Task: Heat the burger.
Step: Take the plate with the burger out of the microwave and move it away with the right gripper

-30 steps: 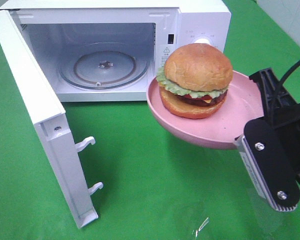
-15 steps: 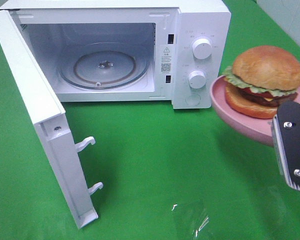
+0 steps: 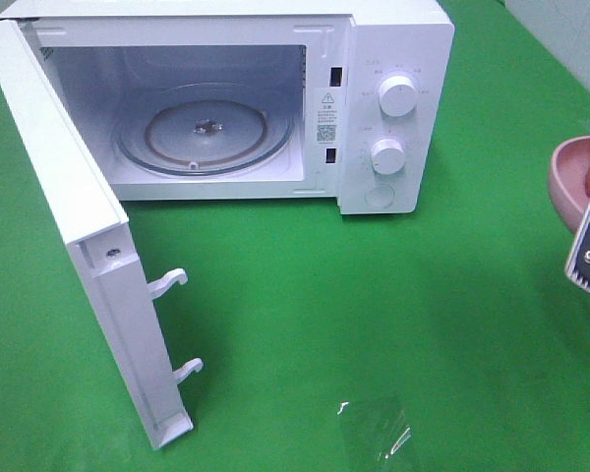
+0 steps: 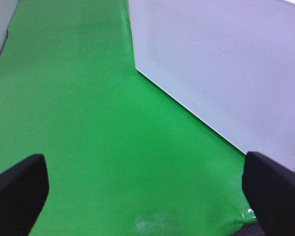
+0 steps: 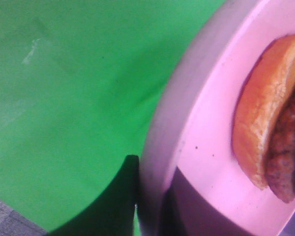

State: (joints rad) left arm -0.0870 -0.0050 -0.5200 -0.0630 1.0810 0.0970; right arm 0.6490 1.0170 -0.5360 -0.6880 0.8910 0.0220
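The burger (image 5: pixel 268 132) lies on a pink plate (image 5: pixel 206 147); the right wrist view shows its bun edge and dark patty. My right gripper (image 5: pixel 150 211) is shut on the plate's rim, one finger outside it and one inside. In the exterior view the plate (image 3: pixel 573 182) hangs at the far right edge, mostly cut off, to the right of the white microwave (image 3: pixel 393 39). The microwave's door (image 3: pixel 79 226) is swung wide open and its glass turntable (image 3: pixel 205 128) is bare. My left gripper (image 4: pixel 147 196) stands open above the green cloth beside the door's outer face (image 4: pixel 226 73).
Two white knobs (image 3: pixel 398 96) sit on the microwave's right panel. The door juts toward the front left with two latch hooks (image 3: pixel 167 283). A scrap of clear film (image 3: pixel 374 433) lies on the green cloth near the front edge.
My right gripper has carried the plate and burger to the right, from in front of the microwave's right panel to the right edge of the view. The left gripper has not moved.
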